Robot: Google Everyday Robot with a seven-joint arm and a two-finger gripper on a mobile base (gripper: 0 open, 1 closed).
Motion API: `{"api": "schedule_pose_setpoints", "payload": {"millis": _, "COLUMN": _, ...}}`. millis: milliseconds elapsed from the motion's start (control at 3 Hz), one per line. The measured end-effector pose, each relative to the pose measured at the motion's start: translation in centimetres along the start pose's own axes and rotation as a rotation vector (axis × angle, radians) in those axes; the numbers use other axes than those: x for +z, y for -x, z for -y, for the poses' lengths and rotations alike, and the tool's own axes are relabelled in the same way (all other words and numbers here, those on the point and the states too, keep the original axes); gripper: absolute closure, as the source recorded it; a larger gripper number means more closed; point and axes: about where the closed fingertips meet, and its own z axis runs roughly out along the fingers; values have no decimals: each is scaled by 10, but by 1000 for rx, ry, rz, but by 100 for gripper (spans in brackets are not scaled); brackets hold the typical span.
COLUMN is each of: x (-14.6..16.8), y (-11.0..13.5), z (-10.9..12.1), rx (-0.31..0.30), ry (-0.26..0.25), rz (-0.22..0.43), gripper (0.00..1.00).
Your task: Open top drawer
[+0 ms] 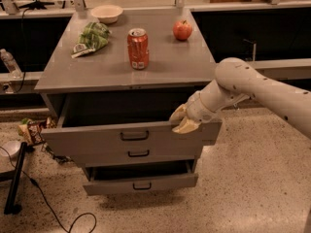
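We see the top drawer (87,141) standing well out of the grey cabinet, with the dark hollow behind its front open to view. Its small black bar handle (134,135) sits at the centre of the front, untouched.

The end effector (181,121) is at the right end of that front, resting on its upper edge, well to the right of the handle. It sits astride the edge, partly over the hollow and partly in front of the panel. We cannot tell whether it is clenched on the edge or released. The pale arm (252,86) reaches in from the right and bends down to the drawer.

Just under the top drawer is the middle drawer (160,154), its front set a little further back. Below that, the bottom drawer (112,186) also sticks out somewhat, with a dark gap above it.

On the tabletop (165,64) stand a red can (138,48) near the middle, an apple (182,30) behind it to the right, a green bag (92,37) to the left and a pale bowl (107,12) at the back. They are all apart from one another.

On the floor to the left lies a snack packet (31,130), and a black cable (53,212) trails across the speckled floor.
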Motion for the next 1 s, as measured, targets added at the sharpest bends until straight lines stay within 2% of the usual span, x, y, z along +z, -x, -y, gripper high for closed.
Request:
{"api": "schedule_pose_setpoints", "payload": {"millis": 333, "x": -1, "y": -3, "z": -6, "rx": 9, "ry": 25, "rz": -14, "gripper": 9}}
{"api": "schedule_pose_setpoints", "payload": {"millis": 667, "x": -1, "y": -3, "z": -7, "rx": 11, "ry": 31, "rz": -17, "gripper": 15}}
{"api": "schedule_pose_setpoints", "payload": {"millis": 1000, "x": -11, "y": -19, "z": -56, "rx": 70, "ry": 228, "rz": -107, "gripper": 46}}
